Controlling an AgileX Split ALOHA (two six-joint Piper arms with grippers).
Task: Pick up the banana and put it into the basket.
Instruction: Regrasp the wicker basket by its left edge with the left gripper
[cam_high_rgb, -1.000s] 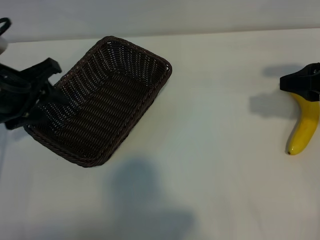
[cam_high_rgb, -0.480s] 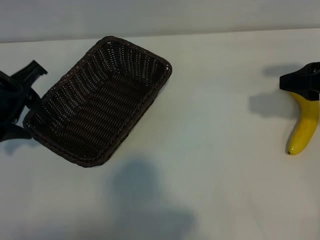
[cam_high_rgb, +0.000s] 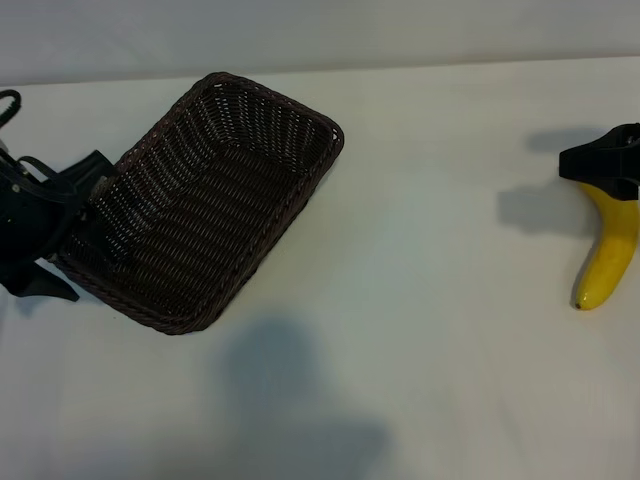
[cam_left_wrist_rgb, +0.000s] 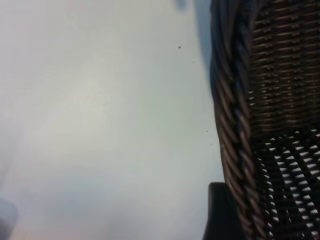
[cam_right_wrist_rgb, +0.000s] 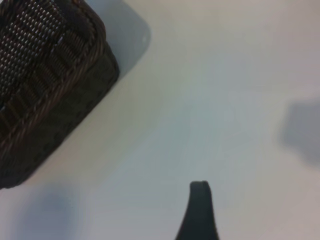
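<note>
The yellow banana (cam_high_rgb: 608, 255) lies on the white table at the far right, curving toward the front. My right gripper (cam_high_rgb: 603, 165) hangs over the banana's far end, open, covering its tip. In the right wrist view only one dark finger (cam_right_wrist_rgb: 200, 210) shows, above bare table, with no banana there. The dark-brown wicker basket (cam_high_rgb: 335, 132) stands at the left, set at a slant and holding nothing. My left gripper (cam_high_rgb: 62, 225) is at the basket's left short end, open, fingers astride that wall. One left finger (cam_left_wrist_rgb: 220, 215) sits against the outside of the braided rim (cam_left_wrist_rgb: 235, 125).
The white table (cam_high_rgb: 430, 300) stretches wide between basket and banana. A soft shadow (cam_high_rgb: 280, 390) falls on the front middle. The right wrist view catches a corner of the basket (cam_right_wrist_rgb: 55, 115) farther off.
My left gripper drew back from over the basket's left end to the table edge, then came in again low astride the rim of that end. Basket, banana and right arm have not moved.
</note>
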